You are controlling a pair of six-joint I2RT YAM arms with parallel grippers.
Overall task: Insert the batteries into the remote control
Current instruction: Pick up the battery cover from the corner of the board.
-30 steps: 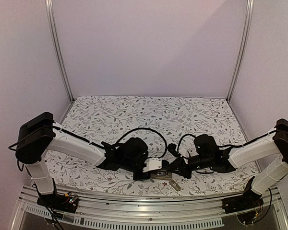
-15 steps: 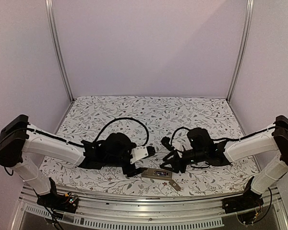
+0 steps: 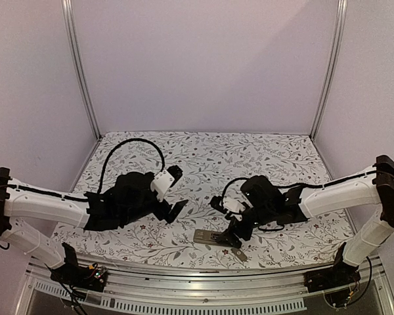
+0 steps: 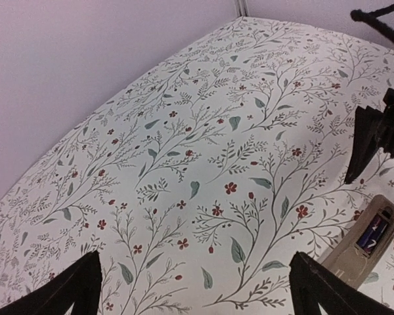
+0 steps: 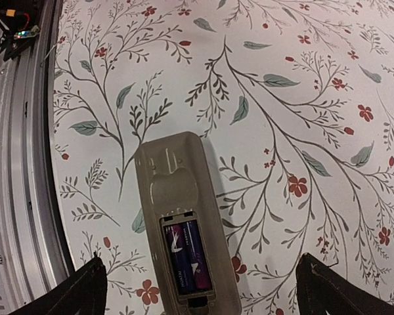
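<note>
1. The remote control (image 5: 182,210) lies flat on the floral table (image 3: 262,151), close to the near edge and just right of centre, with its tan back facing up.
2. The batteries (image 5: 187,262) are in. Two dark cells sit side by side in the recess at one end of the remote, right under the right wrist camera.
3. The left gripper (image 3: 176,190) hangs over the table to the left of the remote, well apart from it. Its fingers (image 4: 72,292) are spread wide with nothing between them.
4. The right gripper (image 3: 225,220) hovers just above the remote. Its jaws are also spread wide and empty, with no contact that I can make out.
5. My call is that the loading step looks done. Whether each cell is pressed fully home, or faces the right way, is too small to tell.
6. The recess is uncovered. A small grey cover piece (image 3: 238,254) lies on the table just beside the remote, on its near-right side.
7. If anything comes next, I'd expect the cover. It is thin, flat and close to the edge, so it calls for a low, careful pinch. It then has to be lined up squarely over the recess while the other arm steadies the remote.
</note>
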